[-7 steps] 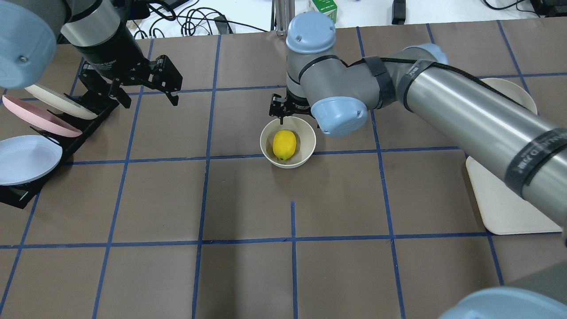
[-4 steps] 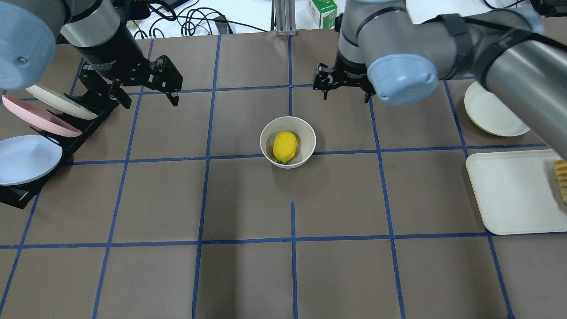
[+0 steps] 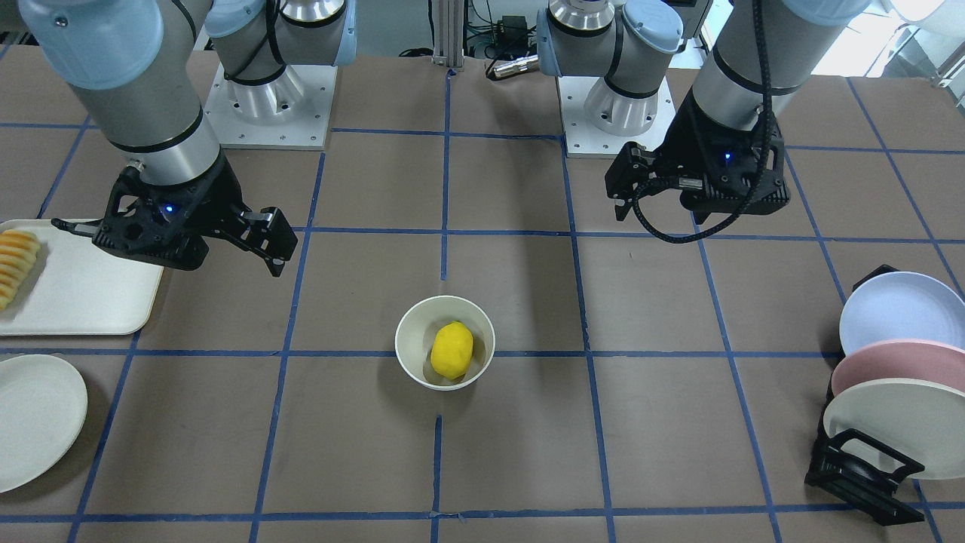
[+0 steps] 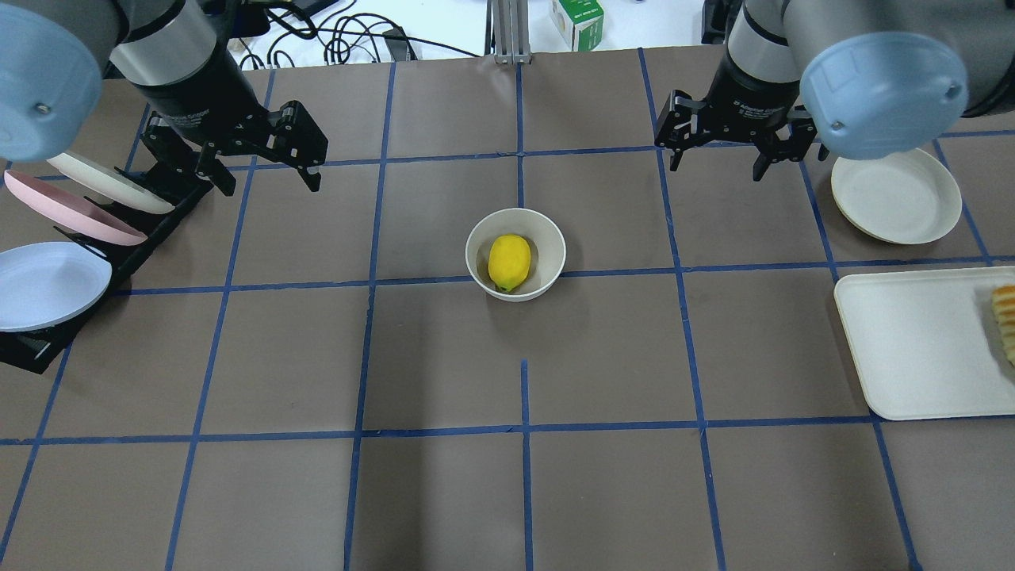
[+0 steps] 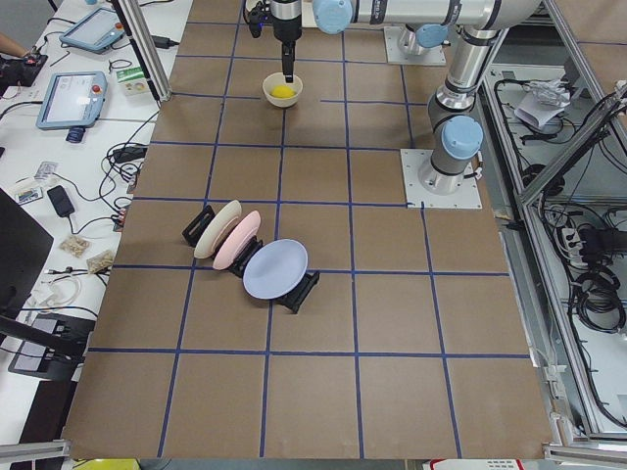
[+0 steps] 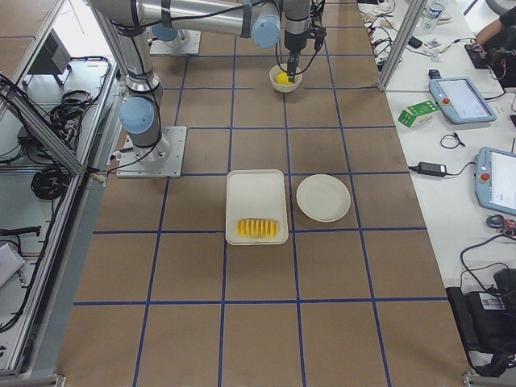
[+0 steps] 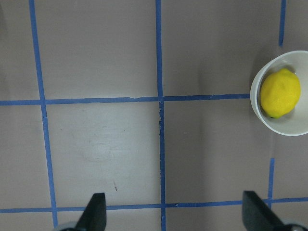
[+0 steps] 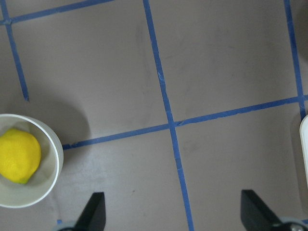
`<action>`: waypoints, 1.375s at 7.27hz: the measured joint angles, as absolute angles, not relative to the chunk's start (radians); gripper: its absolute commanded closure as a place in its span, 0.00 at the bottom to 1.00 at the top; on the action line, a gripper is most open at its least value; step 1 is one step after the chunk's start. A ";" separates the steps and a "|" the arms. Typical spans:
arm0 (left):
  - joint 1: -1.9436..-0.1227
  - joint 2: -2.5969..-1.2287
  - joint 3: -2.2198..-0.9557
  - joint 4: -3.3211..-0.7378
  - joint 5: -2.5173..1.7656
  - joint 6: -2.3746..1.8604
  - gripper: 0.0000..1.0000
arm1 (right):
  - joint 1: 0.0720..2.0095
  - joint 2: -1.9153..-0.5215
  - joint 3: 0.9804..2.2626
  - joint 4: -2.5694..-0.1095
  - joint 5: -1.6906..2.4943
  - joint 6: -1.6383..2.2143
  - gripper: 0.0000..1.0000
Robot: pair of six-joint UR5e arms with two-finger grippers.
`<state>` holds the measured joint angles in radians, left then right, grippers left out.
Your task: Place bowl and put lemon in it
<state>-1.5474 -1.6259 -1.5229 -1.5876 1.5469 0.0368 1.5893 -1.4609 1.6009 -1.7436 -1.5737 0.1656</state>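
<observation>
The off-white bowl (image 4: 553,242) stands upright near the middle of the table with the yellow lemon (image 4: 509,261) lying inside it. They also show in the front view, bowl (image 3: 407,339) and lemon (image 3: 451,351). My right gripper (image 4: 716,168) is open and empty, raised to the right of the bowl and beyond it. Its wrist view shows the bowl (image 8: 54,161) and lemon (image 8: 18,155) at lower left. My left gripper (image 4: 270,178) is open and empty, far left of the bowl. Its wrist view shows the lemon (image 7: 279,93) at the right edge.
A black rack (image 4: 151,226) with blue, pink and cream plates stands at the left edge. A flat cream plate (image 4: 896,194) and a white tray (image 4: 912,341) with sliced yellow-orange food (image 4: 1005,321) lie at the right. A green box (image 4: 577,20) sits beyond the table.
My right gripper has moved from just over the bowl's far rim away to the right, uncovering the plate and tray. The lemon stays in the bowl. The left arm has not moved.
</observation>
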 measured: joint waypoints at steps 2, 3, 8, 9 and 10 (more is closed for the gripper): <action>-1.548 -1.626 -1.524 -1.589 1.547 0.037 0.00 | 1.583 -1.484 1.603 -1.702 -1.576 0.069 0.00; -1.548 -1.626 -1.524 -1.589 1.548 0.037 0.00 | 1.578 -1.495 1.602 -1.684 -1.576 0.058 0.00; -1.550 -1.619 -1.525 -1.591 1.552 0.029 0.00 | 1.557 -1.519 1.601 -1.661 -1.574 0.052 0.00; -1.550 -1.617 -1.525 -1.591 1.552 0.029 0.00 | 1.556 -1.520 1.603 -1.661 -1.574 0.052 0.00; -1.550 -1.614 -1.525 -1.591 1.552 0.029 0.00 | 1.555 -1.519 1.604 -1.661 -1.574 0.052 0.00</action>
